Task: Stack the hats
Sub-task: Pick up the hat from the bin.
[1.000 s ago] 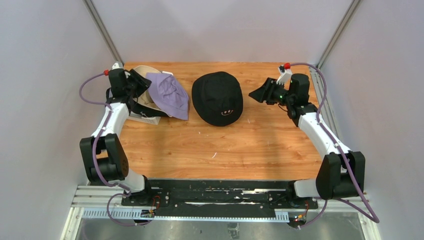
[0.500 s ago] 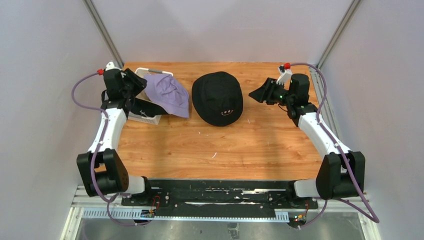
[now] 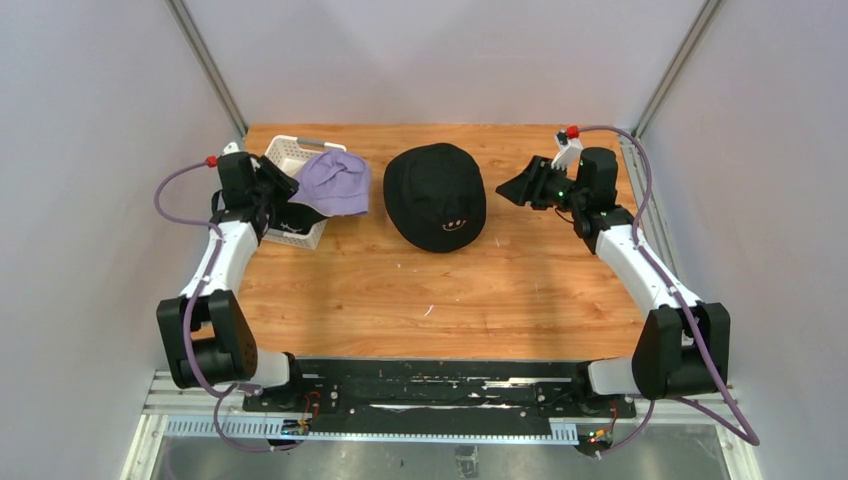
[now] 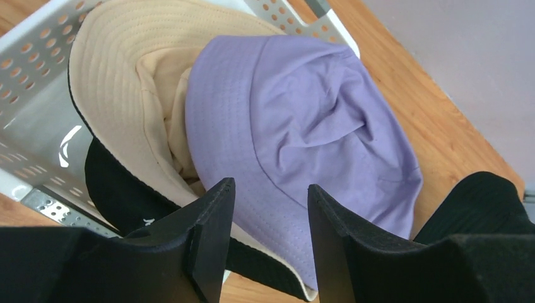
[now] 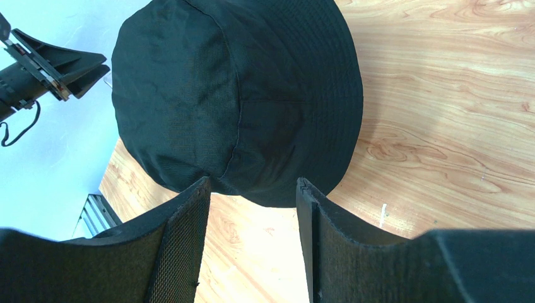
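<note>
Hovering with jaws apart, your left tool (image 4: 270, 187) has the brim of the lavender hat (image 4: 296, 120) ahead of its fingers. That hat droops over the basket (image 4: 31, 57) rim, atop the beige hat (image 4: 120, 69). It looks light and floppy, so pinch the stitched brim, not the crown. Your right tool (image 5: 252, 182), also spread, sits to the right of the black smiley hat (image 3: 435, 195), which lies beside the basket on the wooden table (image 3: 450, 290). Plain walls close round.
</note>
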You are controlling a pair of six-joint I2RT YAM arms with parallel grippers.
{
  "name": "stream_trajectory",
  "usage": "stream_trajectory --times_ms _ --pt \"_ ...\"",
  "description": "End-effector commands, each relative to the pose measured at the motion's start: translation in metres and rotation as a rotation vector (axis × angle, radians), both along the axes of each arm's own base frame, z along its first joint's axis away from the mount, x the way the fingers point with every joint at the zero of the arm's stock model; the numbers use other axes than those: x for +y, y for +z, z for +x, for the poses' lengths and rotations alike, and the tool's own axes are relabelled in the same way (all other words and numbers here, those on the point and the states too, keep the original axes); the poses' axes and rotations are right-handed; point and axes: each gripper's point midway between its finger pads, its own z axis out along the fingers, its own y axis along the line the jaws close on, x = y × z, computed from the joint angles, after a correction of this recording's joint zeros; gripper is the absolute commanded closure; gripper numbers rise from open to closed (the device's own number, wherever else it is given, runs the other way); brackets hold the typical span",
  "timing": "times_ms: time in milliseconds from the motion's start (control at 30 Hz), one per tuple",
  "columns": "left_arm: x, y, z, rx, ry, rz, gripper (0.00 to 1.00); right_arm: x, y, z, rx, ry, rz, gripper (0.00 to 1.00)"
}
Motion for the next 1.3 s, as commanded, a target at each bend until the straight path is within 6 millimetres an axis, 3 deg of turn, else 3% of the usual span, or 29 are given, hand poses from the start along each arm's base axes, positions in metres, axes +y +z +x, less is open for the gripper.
stream_trajectory --times_ms 0,300,667,833,900,1000,1100,1267 --pt "0.000 -0.014 0.004 0.025 -0.005 -0.001 0.49 0.004 0.000 -0.001 -0.016 0.008 -0.010 0.48" --pt "-0.004 -0.048 0.001 0.118 -0.030 -0.027 0.49 0.005 -0.003 0.000 -0.009 0.010 -0.011 0.48" --pt "-0.008 -0.074 0.005 0.172 -0.052 -0.054 0.49 0.005 -0.005 0.001 -0.004 0.007 -0.013 0.48" --pt "-0.012 -0.078 0.016 0.143 -0.054 -0.091 0.50 0.004 -0.007 0.001 -0.001 0.006 -0.015 0.48" --pt "-0.016 -0.076 0.023 0.106 -0.061 -0.125 0.57 0.005 -0.008 0.001 -0.001 0.007 -0.014 0.48" --pt "-0.021 -0.065 0.034 0.031 -0.069 -0.170 0.97 0.004 -0.009 0.002 0.002 0.005 -0.016 0.48" --pt "-0.029 -0.038 0.040 -0.072 -0.094 -0.210 1.00 0.004 -0.011 0.001 0.005 0.004 -0.017 0.48" --pt "-0.033 0.039 0.026 -0.303 -0.097 -0.218 1.00 0.005 -0.011 0.002 0.006 0.006 -0.017 0.48"
